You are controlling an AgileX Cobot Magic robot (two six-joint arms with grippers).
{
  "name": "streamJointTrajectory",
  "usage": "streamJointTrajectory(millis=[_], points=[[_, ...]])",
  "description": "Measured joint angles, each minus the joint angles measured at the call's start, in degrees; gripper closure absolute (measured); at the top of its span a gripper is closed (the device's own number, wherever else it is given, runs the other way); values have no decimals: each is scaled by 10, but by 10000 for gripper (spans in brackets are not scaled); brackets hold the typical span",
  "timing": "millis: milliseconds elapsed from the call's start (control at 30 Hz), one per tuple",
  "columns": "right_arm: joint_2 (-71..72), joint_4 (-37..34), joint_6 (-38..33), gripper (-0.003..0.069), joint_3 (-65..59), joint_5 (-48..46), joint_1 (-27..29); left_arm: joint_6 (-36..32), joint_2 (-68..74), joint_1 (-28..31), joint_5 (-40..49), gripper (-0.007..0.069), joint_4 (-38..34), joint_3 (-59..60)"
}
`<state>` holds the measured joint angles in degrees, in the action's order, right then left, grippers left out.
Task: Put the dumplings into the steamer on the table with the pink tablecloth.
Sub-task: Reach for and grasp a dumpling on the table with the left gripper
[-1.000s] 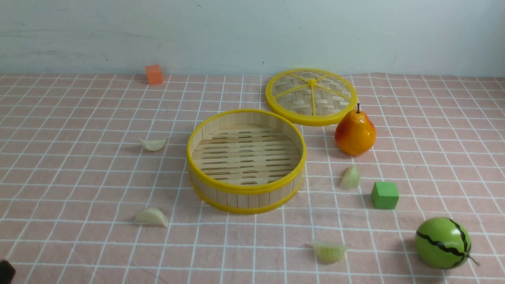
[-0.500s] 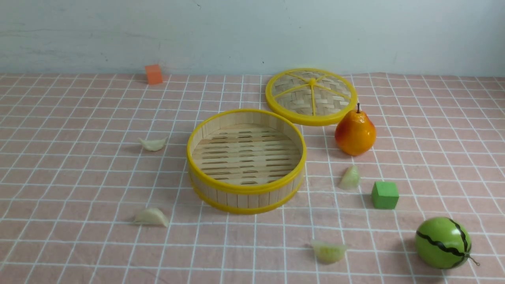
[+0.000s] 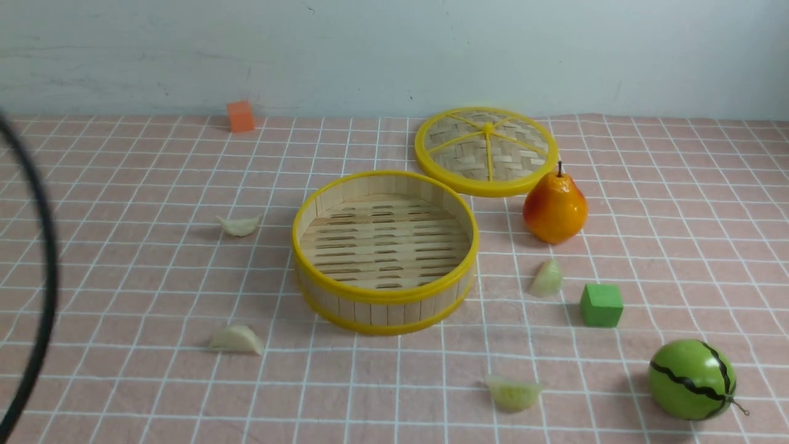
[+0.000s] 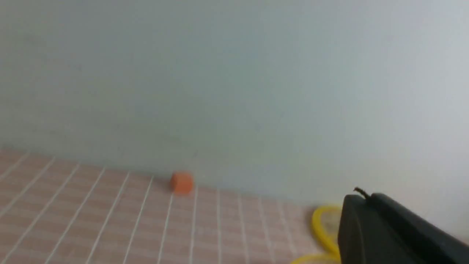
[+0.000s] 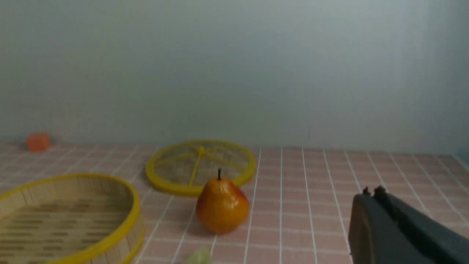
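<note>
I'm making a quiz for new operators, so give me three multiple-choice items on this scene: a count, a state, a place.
1. How many dumplings lie on the pink tablecloth? A two; B three; C four.
2. The steamer is: A empty; B full; C covered.
3. The orange cube sits: A far left, near the wall; B beside the pear; C inside the steamer.
Answers: 1 C, four lie around the steamer. 2 A, only bare slats show. 3 A, it stands far left by the wall.
</note>
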<state>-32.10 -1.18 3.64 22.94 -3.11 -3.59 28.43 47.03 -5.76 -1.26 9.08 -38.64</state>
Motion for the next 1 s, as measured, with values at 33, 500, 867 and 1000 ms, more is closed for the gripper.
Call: streamJointTrajectory(millis=[33,500,867,1000], points=[[-24,-7,5,668,3,-37,0,1,20,0,24,638,0,-12],[-273,-290,-250,662,77,-337,0,-168,347,0,414,638,-230,-222],[-315,-534,-520,661,78,-366,0,-193,474,-69,424,361,-267,-239],[-315,-545,-540,661,78,-370,0,-132,514,-91,412,207,-216,-241]])
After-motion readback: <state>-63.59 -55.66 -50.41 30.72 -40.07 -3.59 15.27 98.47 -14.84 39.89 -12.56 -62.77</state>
